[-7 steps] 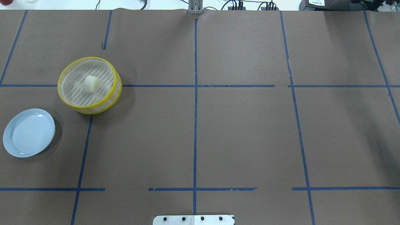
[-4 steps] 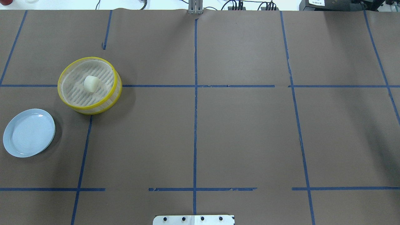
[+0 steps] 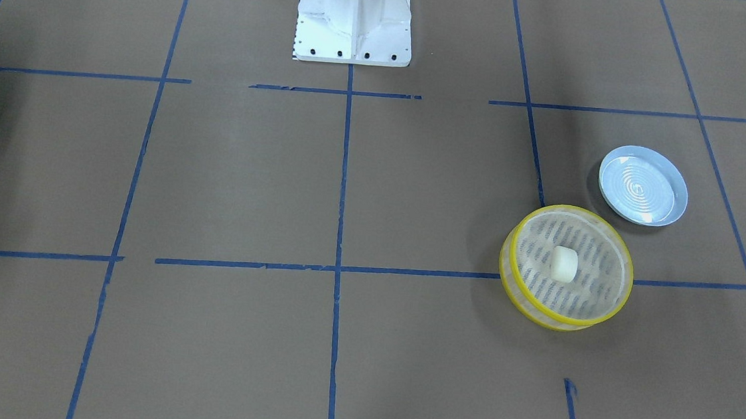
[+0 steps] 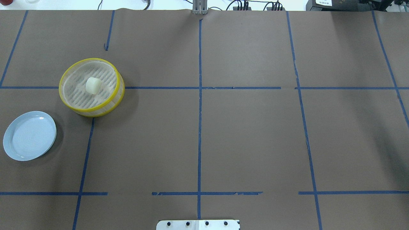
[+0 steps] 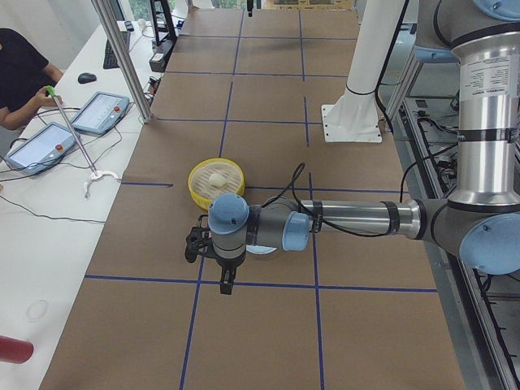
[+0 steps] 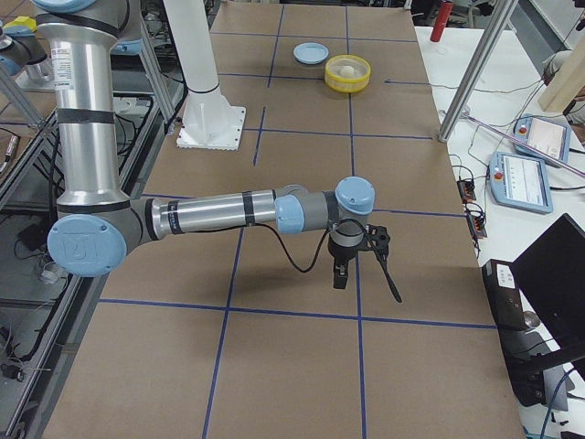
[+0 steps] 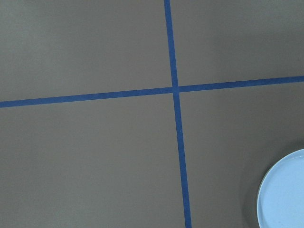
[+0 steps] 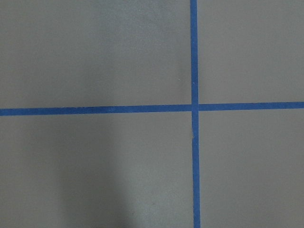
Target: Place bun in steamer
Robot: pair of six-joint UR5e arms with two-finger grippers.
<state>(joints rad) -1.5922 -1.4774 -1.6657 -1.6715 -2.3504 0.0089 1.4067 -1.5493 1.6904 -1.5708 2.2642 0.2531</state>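
The cream-white bun (image 4: 93, 85) lies on the mesh floor of the yellow-rimmed steamer (image 4: 92, 59), at the table's left. It lies there in the front-facing view too: bun (image 3: 564, 263), steamer (image 3: 572, 210). Neither gripper shows in the overhead or front-facing views. In the exterior left view my left gripper (image 5: 224, 282) hangs above the table, nearer the camera than the steamer (image 5: 196, 185), and nothing shows in it. In the exterior right view my right gripper (image 6: 340, 274) hangs far from the steamer (image 6: 347, 82). I cannot tell whether either is open or shut.
An empty pale blue plate (image 4: 29, 135) sits near the steamer; it shows in the front-facing view (image 3: 643, 185), and its edge in the left wrist view (image 7: 285, 194). Blue tape lines cross the brown table. The robot arms stand beside the table.
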